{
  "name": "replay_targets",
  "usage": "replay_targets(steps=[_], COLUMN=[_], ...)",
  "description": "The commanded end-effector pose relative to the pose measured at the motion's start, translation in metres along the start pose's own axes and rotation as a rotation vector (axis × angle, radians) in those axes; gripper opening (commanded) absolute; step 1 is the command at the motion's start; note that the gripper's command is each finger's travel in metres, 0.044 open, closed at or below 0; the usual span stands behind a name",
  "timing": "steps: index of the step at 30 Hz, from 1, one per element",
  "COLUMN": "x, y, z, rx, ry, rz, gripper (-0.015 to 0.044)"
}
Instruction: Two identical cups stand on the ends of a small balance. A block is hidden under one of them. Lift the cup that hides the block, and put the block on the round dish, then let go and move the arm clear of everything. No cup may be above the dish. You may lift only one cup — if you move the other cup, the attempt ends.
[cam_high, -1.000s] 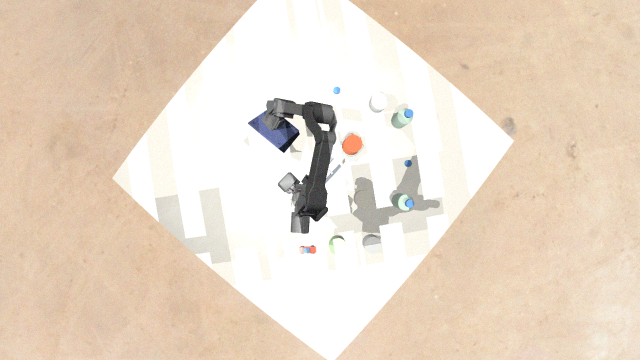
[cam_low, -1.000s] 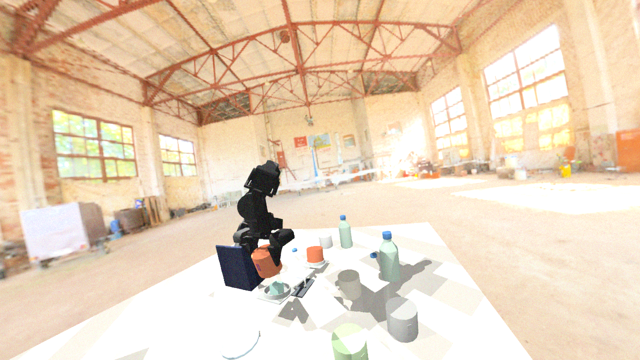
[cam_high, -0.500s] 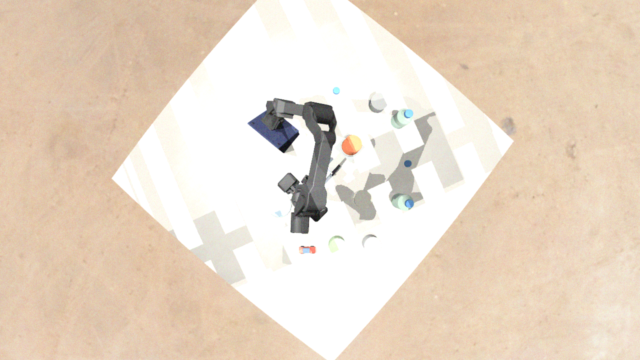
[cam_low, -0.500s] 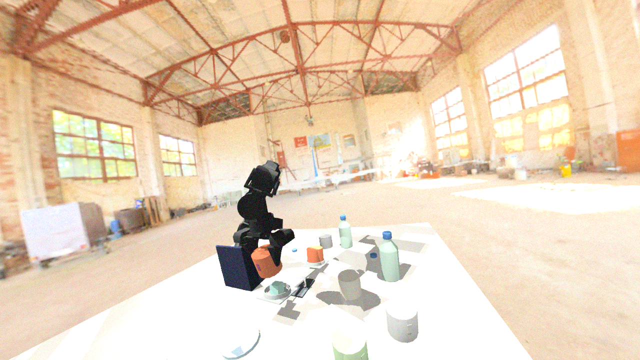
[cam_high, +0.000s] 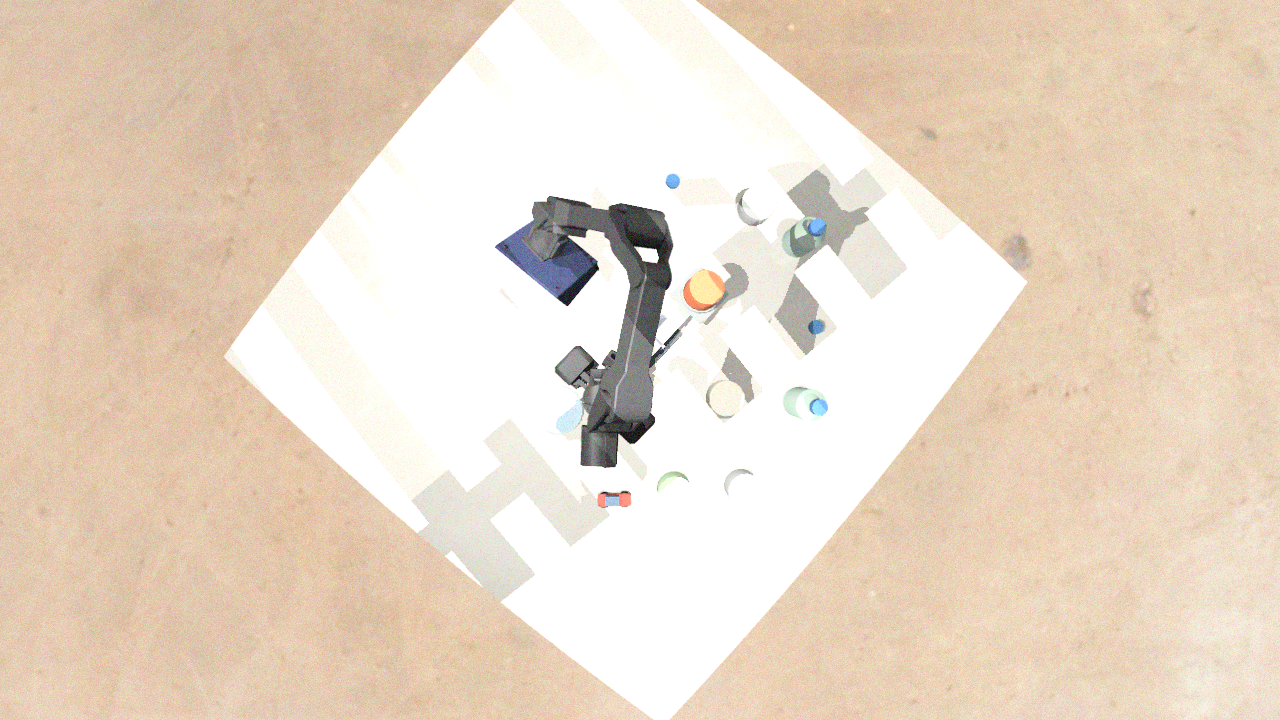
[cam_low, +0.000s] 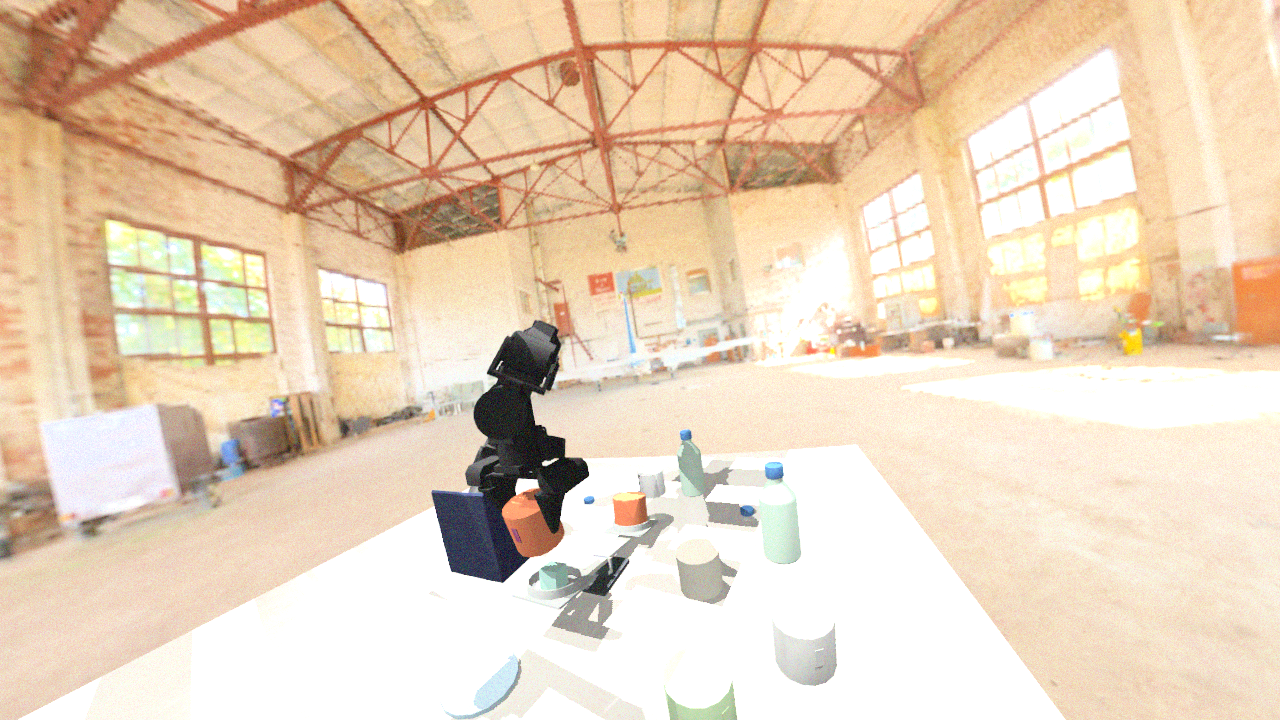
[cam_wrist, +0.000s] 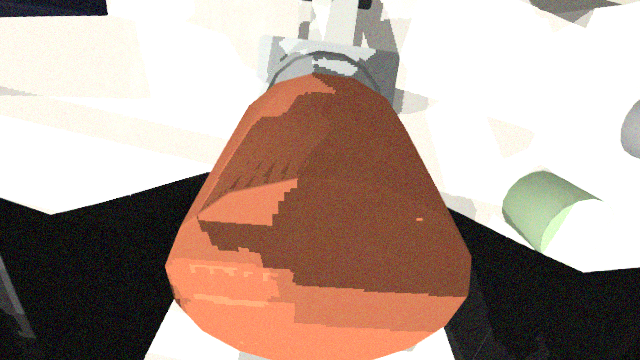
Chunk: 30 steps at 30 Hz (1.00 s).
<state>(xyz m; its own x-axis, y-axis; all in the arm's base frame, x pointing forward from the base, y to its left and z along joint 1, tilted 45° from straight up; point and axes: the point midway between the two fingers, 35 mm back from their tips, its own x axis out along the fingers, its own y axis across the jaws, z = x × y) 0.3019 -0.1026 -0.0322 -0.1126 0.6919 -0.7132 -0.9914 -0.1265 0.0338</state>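
Note:
My gripper (cam_low: 542, 528) (cam_wrist: 319, 197) is shut on an orange cup (cam_low: 529, 522) (cam_wrist: 350, 200), which hangs tilted above the near end of the balance (cam_low: 611, 571) (cam_high: 666, 338) (cam_wrist: 389, 67). A teal block (cam_low: 554, 575) sits uncovered inside the ring at that end; the held cup hides it in the wrist view. The other orange cup (cam_high: 703, 290) (cam_low: 630, 508) stands upright on the far end. The pale round dish (cam_high: 569, 417) (cam_low: 497, 686) lies on the table, partly under the arm in the overhead view and washed out by glare. No cup shows above it in the exterior view.
A dark blue panel (cam_high: 546, 264) (cam_low: 469, 537) stands by the arm's base. Two green bottles (cam_low: 690, 470) (cam_low: 780, 523), a beige can (cam_high: 725, 398) (cam_low: 699, 570), a green can (cam_low: 700, 696) and a grey can (cam_low: 804, 649) stand around. A red toy car (cam_high: 614, 499) is near the dish.

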Motion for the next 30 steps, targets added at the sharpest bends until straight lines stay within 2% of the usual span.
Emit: replay_targets(steps=[1,30], x=[0.003,0.065], y=[0.007,0.115], z=[-0.013,-0.141], rx=[0.001,0.002], ry=[0.004,0.025], rz=[0.0,0.001], gripper=[0.0,0.0])
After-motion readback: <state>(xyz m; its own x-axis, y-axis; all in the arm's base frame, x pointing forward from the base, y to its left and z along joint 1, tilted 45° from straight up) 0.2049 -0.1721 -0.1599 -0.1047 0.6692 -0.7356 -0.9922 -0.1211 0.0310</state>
